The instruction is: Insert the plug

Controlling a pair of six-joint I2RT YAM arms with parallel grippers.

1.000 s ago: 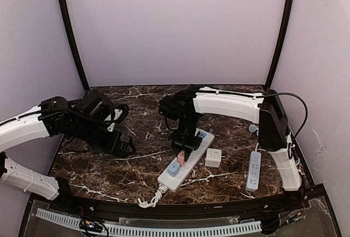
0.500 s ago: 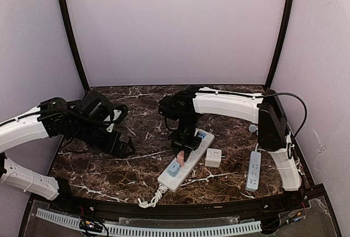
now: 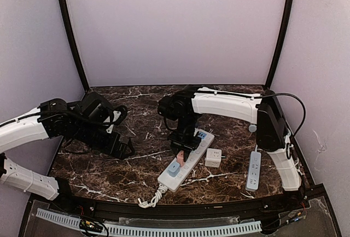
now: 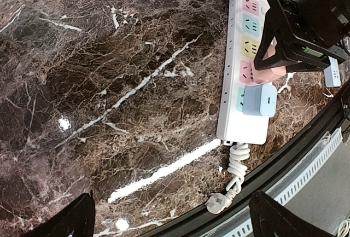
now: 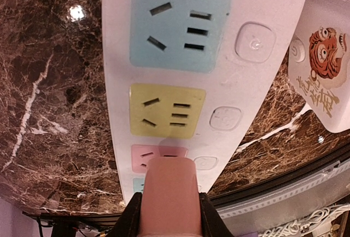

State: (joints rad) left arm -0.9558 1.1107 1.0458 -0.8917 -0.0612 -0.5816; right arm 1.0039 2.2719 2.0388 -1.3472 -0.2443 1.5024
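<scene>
A white power strip (image 3: 191, 160) with coloured sockets lies slantwise on the marble table (image 3: 109, 171). My right gripper (image 3: 182, 150) is shut on a pink plug (image 5: 168, 198) and holds it just above the strip. In the right wrist view the plug's tip hangs over the pink socket (image 5: 143, 157), partly hiding it. Beyond it lie the yellow socket (image 5: 167, 111) and the light-blue socket (image 5: 178, 26), both unoccupied. A pale blue plug (image 4: 260, 100) sits in the socket nearest the cable end. My left gripper (image 3: 123, 148) stands open over bare marble to the left, holding nothing.
A white cube adapter (image 3: 213, 157) with a tiger sticker (image 5: 325, 48) sits right of the strip. A second narrow white strip (image 3: 254, 169) lies at the far right. The strip's coiled cable and its plug (image 4: 232, 177) rest near the front edge. A blue item (image 3: 202, 135) sits at the strip's far end.
My left arm has stayed in place. The right gripper and the pink plug have stayed almost in place over the strip.
</scene>
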